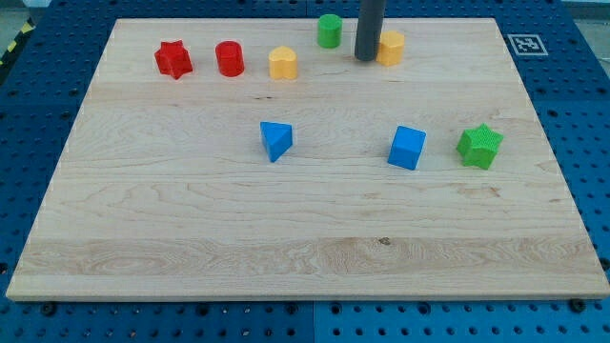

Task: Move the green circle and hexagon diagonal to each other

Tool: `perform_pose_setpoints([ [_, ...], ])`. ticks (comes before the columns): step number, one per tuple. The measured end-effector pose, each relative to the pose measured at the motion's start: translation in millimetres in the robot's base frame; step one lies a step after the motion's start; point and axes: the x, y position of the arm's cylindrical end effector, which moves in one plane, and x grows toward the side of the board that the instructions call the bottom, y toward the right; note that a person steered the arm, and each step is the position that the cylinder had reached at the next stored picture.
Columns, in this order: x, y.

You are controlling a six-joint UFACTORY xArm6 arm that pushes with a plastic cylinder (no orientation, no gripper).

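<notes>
The green circle [329, 30] stands near the view's top edge of the wooden board, left of my rod. A yellow block [392, 46], which looks like the hexagon, sits just right of the rod and is partly hidden by it. My tip [366, 59] rests on the board against that yellow block's left side, right of and slightly below the green circle. A second yellow block [283, 63], of rounded shape, lies further left.
A red star [173, 59] and a red cylinder [230, 58] sit at the top left. A blue triangle [276, 140], a blue cube [407, 147] and a green star [479, 146] lie in a row across the board's middle [286, 238].
</notes>
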Motion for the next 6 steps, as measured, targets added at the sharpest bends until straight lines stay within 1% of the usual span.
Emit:
perform_pose_setpoints([
  [2, -26.4, 0.0],
  [3, -30.8, 3.7],
  [6, -30.8, 45.8],
])
